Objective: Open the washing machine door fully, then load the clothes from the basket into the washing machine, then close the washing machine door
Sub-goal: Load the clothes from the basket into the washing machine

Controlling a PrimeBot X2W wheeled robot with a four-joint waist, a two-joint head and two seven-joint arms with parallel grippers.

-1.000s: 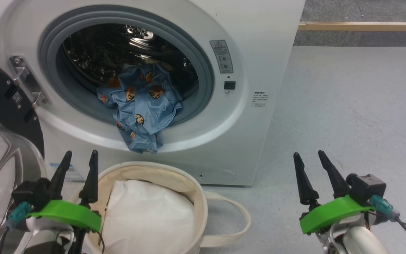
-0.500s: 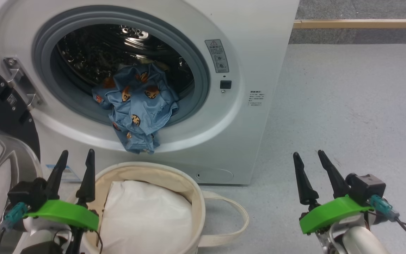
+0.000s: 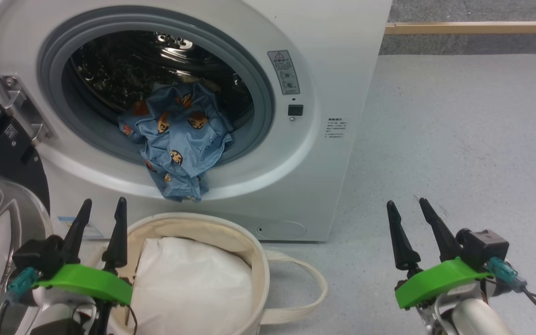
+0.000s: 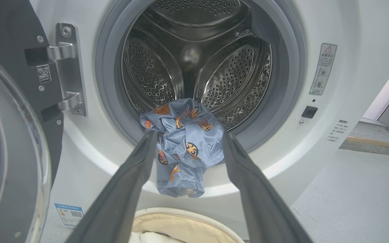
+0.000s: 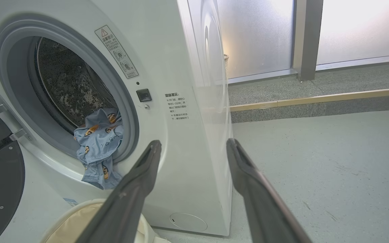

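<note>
Grey floor [image 3: 458, 139]; left fingers [image 3: 119, 228] by basket [image 3: 193, 218], right fingers [image 3: 398, 232] over floor; both apart, pointing forward.

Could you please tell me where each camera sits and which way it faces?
Head view: on the head, looking down at the washing machine and basket; left claw and right claw show, open.
Left wrist view: on that wrist, facing the drum; its fingers show.
Right wrist view: on that wrist, facing the machine's front corner; its fingers show.
Shared: the clothes.

Bright, even light; glints inside the washing machine [image 4: 194, 57]; wrist-view edge distortion.
</note>
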